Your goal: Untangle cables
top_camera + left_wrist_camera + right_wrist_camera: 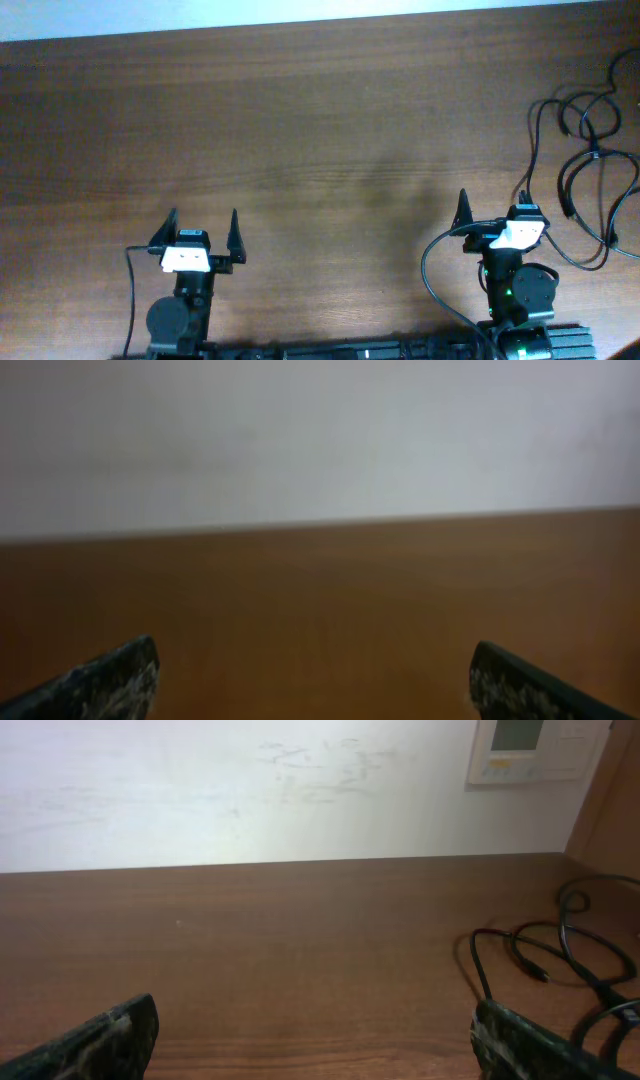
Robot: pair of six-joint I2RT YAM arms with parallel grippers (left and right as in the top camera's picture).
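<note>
The cables [585,150] are thin black cords lying in loose tangled loops at the table's far right edge. They also show at the right of the right wrist view [560,955]. My right gripper [492,212] is open and empty, near the front of the table, just left of and nearer than the cables. In its own view [315,1035] only bare table lies between the fingers. My left gripper [203,222] is open and empty at the front left, far from the cables; its wrist view [315,680] shows bare wood and the white wall.
The brown wooden table [300,130] runs back to a white wall [250,790]. A white wall panel [535,750] hangs at the upper right. Thicker black arm wires [435,275] loop beside the right arm's base.
</note>
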